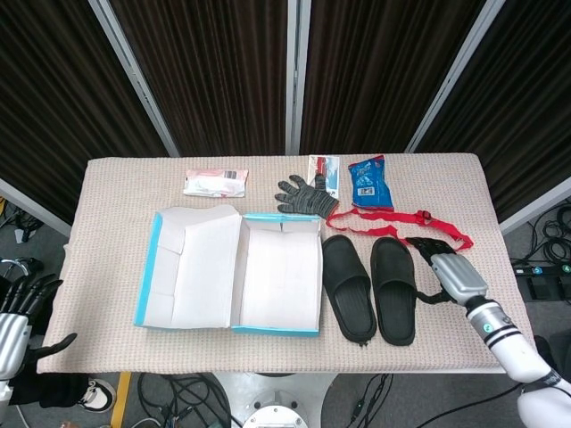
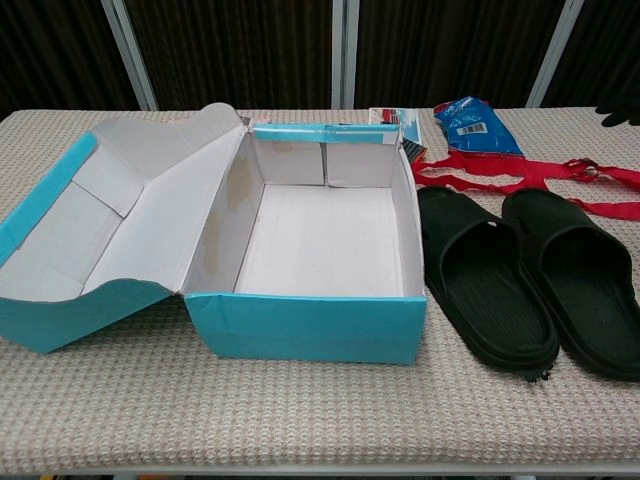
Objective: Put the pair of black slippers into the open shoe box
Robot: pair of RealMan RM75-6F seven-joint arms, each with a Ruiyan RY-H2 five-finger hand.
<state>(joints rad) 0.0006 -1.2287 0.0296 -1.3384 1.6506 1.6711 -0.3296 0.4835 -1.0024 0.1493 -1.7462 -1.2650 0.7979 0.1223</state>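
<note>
Two black slippers lie side by side on the table, the left one (image 1: 348,286) (image 2: 487,287) beside the box and the right one (image 1: 393,288) (image 2: 576,278) further out. The open shoe box (image 1: 280,273) (image 2: 318,322) is turquoise outside, white inside and empty, with its lid (image 1: 185,267) (image 2: 100,215) folded out to its left. My right hand (image 1: 451,271) hovers just right of the right slipper, fingers spread, holding nothing. My left hand (image 1: 16,317) hangs off the table's front left corner, fingers apart and empty.
A red strap (image 1: 417,226) (image 2: 540,173) lies behind the slippers, close to my right hand. A blue packet (image 1: 368,183) (image 2: 473,124), a grey knit glove (image 1: 304,194), a small booklet (image 1: 325,169) and a pink-and-white packet (image 1: 214,181) lie along the back.
</note>
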